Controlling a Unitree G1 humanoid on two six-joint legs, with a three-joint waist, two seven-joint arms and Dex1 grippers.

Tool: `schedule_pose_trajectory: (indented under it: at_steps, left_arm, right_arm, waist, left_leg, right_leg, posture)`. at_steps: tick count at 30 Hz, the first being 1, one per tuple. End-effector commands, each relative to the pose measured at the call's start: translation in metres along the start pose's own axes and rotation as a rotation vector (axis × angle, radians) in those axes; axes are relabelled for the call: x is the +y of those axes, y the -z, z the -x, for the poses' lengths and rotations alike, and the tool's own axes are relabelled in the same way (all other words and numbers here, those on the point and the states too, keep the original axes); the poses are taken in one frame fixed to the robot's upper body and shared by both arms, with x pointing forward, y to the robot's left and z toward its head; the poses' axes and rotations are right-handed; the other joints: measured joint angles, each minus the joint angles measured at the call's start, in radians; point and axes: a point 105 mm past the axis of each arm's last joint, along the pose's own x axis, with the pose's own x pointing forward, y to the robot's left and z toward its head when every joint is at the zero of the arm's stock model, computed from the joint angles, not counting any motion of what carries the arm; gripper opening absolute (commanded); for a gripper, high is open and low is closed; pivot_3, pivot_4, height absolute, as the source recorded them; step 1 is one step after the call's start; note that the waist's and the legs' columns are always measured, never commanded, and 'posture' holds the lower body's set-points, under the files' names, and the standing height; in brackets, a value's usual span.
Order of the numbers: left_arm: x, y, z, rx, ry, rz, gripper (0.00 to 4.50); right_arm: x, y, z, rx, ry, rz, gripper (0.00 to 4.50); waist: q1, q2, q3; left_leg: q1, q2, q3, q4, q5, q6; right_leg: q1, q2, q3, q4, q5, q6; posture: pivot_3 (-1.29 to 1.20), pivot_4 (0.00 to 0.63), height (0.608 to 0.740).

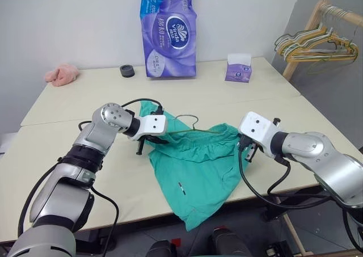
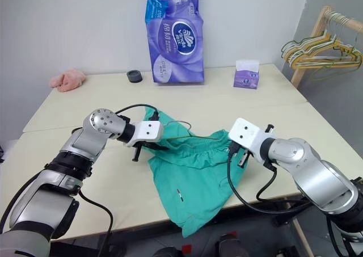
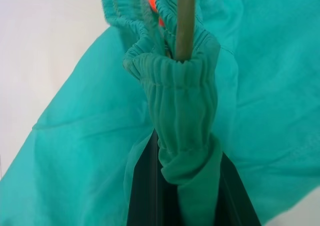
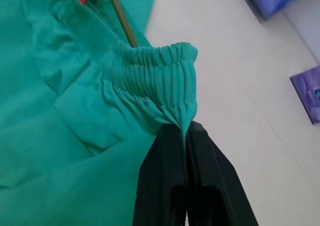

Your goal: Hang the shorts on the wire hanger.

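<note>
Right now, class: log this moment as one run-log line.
left pincer: shut on shorts waistband | right pincer: shut on shorts waistband | wire hanger: inside waistband | shorts drape over table edge

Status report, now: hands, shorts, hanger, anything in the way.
Both hands, left hand and right hand, shut on shorts waistband. Wire hanger inside waistband, hook poking out. Shorts hang over table edge. Nothing blocking.

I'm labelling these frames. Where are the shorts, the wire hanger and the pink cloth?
shorts (image 1: 198, 166), left eye view, front fabric panel.
wire hanger (image 1: 190, 119), left eye view, curved hook.
pink cloth (image 1: 61, 74), left eye view, middle of the bundle.
</note>
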Motion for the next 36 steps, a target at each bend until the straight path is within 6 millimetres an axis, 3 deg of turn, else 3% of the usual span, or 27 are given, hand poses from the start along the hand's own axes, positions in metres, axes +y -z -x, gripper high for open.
schedule_pose_trajectory:
  at_steps: [1, 9, 10, 12, 19, 24, 27, 30, 36]
  left_arm:
    - [0.006, -0.013, 0.002, -0.039, -0.040, -0.044, 0.00]
    - [0.006, -0.015, -0.004, -0.047, -0.046, -0.056, 0.00]
    - [0.006, -0.015, -0.005, -0.048, -0.047, -0.058, 0.00]
    - [0.006, -0.016, -0.006, -0.049, -0.048, -0.062, 0.00]
    - [0.005, -0.020, -0.009, -0.068, -0.051, -0.080, 0.00]
    - [0.004, -0.023, -0.011, -0.086, -0.049, -0.090, 0.00]
    - [0.003, -0.025, -0.012, -0.094, -0.046, -0.092, 0.00]
    - [0.001, -0.028, -0.014, -0.104, -0.036, -0.102, 0.00]
    - [0.002, -0.031, -0.016, -0.109, -0.031, -0.108, 0.00]
  right_arm:
    - [0.004, -0.021, 0.004, -0.072, -0.026, 0.047, 0.01]
    - [0.014, -0.025, 0.004, -0.082, -0.098, 0.070, 0.01]
    - [0.012, -0.026, 0.005, -0.086, -0.092, 0.066, 0.21]
    - [0.008, -0.027, 0.008, -0.090, -0.090, 0.063, 0.67]
    - [0.006, -0.018, 0.031, -0.052, -0.164, 0.032, 2.92]
    - [-0.008, 0.000, 0.044, 0.013, -0.140, -0.037, 4.48]
    - [-0.012, 0.007, 0.045, 0.029, -0.131, -0.085, 4.48]
    - [-0.007, 0.025, 0.030, 0.075, -0.160, -0.121, 4.48]
    - [0.003, 0.037, 0.004, 0.096, -0.254, -0.145, 4.48]
  waist:
    - [0.000, 0.000, 0.000]
    - [0.000, 0.000, 0.000]
    - [-0.001, 0.000, 0.000]
    - [0.000, 0.000, 0.000]
    - [0.000, 0.000, 0.000]
    - [0.000, 0.000, 0.000]
    - [0.000, 0.000, 0.000]
    - [-0.001, 0.000, 0.000]
    - [-0.003, 0.000, 0.000]
  left_leg:
    - [0.000, 0.000, 0.000, 0.000, 0.000, 0.000]
    - [0.000, 0.000, 0.000, 0.000, 0.000, 0.000]
    - [0.000, 0.000, 0.000, 0.000, 0.000, 0.000]
    - [0.000, 0.000, 0.000, 0.000, 0.000, 0.000]
    - [0.000, 0.000, 0.000, 0.000, 0.000, 0.000]
    - [0.000, 0.000, -0.001, 0.000, 0.000, 0.000]
    - [0.000, 0.000, 0.000, 0.000, 0.000, 0.000]
    - [0.000, 0.000, 0.000, 0.000, 0.000, 0.000]
    - [0.000, 0.000, 0.000, 0.000, 0.000, 0.000]
  right_leg:
    - [0.000, 0.000, 0.000, 0.000, 0.000, 0.000]
    - [0.000, 0.000, 0.000, 0.000, 0.000, 0.000]
    - [0.000, 0.000, -0.001, 0.000, 0.000, 0.000]
    - [0.000, 0.000, -0.001, 0.000, 0.000, 0.000]
    - [0.000, -0.001, -0.001, 0.000, 0.000, 0.000]
    - [0.000, -0.001, -0.001, 0.000, 0.000, 0.000]
    - [0.000, -0.001, -0.001, 0.000, 0.000, 0.000]
    - [0.000, -0.001, -0.001, 0.000, 0.000, 0.000]
    - [0.000, -0.001, 0.000, 0.000, 0.000, 0.000]
  posture:
    - [-0.22, 0.042, 0.740]
    - [-0.22, 0.037, 0.740]
    - [-0.22, 0.037, 0.740]
    - [-0.22, 0.037, 0.740]
    - [-0.23, 0.029, 0.740]
    - [-0.23, 0.029, 0.740]
    - [-0.23, 0.029, 0.740]
    - [-0.23, 0.029, 0.740]
    - [-0.23, 0.027, 0.740]
